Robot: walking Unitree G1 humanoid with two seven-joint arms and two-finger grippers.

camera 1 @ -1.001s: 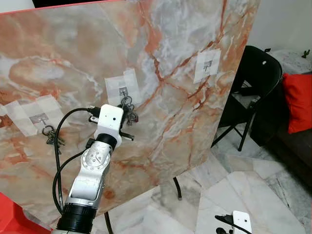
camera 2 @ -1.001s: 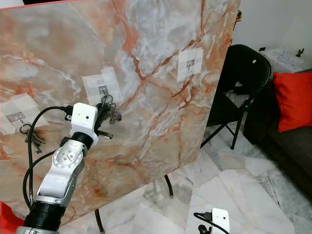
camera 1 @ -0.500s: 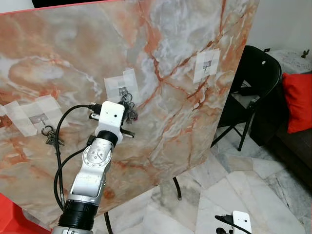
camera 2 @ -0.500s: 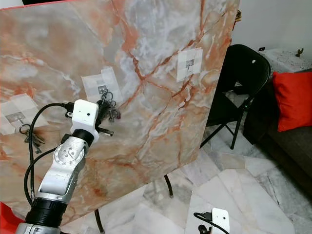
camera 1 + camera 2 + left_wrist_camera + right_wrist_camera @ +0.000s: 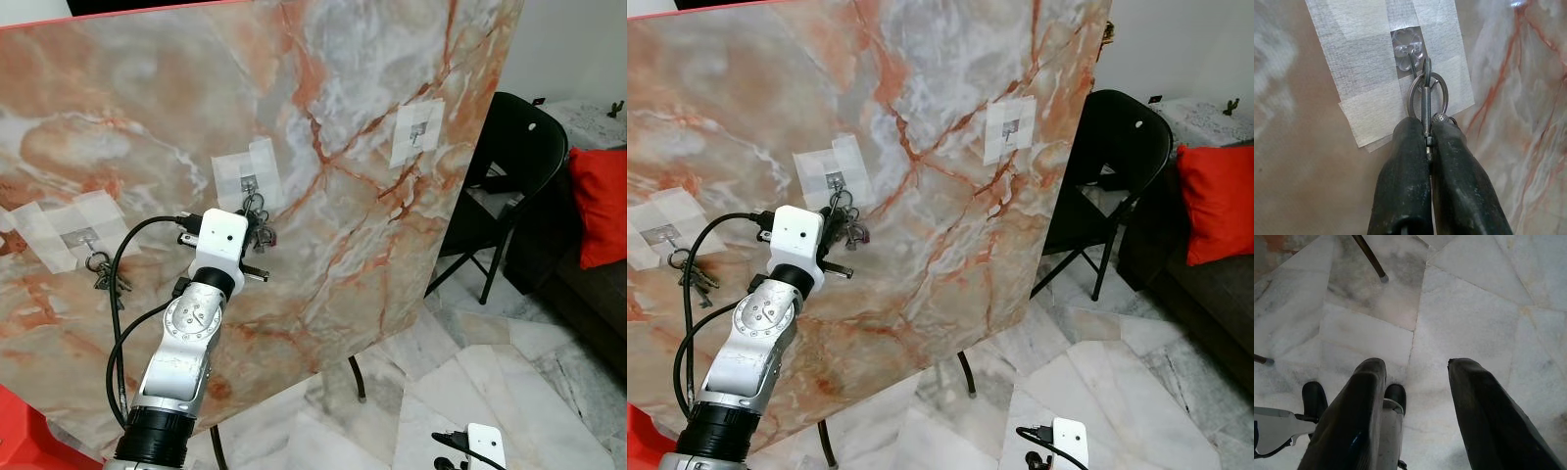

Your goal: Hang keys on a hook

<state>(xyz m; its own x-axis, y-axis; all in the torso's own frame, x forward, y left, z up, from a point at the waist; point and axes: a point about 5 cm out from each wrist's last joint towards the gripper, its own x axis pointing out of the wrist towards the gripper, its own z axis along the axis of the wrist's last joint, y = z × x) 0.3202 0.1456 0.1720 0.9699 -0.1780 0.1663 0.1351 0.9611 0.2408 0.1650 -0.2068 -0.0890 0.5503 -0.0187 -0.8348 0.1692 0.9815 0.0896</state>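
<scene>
Since half a second ago the left gripper (image 5: 1426, 142) has dropped slightly against the marble board (image 5: 392, 245). Left hook: another key bunch (image 5: 106, 277) hanging. Middle hook (image 5: 1411, 51), taped on: the keys (image 5: 259, 227), ring (image 5: 1427, 93) looped over it, fingers pinched on the ring. Right gripper (image 5: 1415, 382) hangs idle, fingers spread. No legible writing.

A big marble board (image 5: 372, 127) with orange veins fills the upper left of the frame. Three tape patches hold hooks: the left hook (image 5: 80, 238) carries keys (image 5: 105, 279), the middle hook (image 5: 1411, 50) carries a key ring (image 5: 1426, 93), the right hook (image 5: 415, 130) is bare.
</scene>
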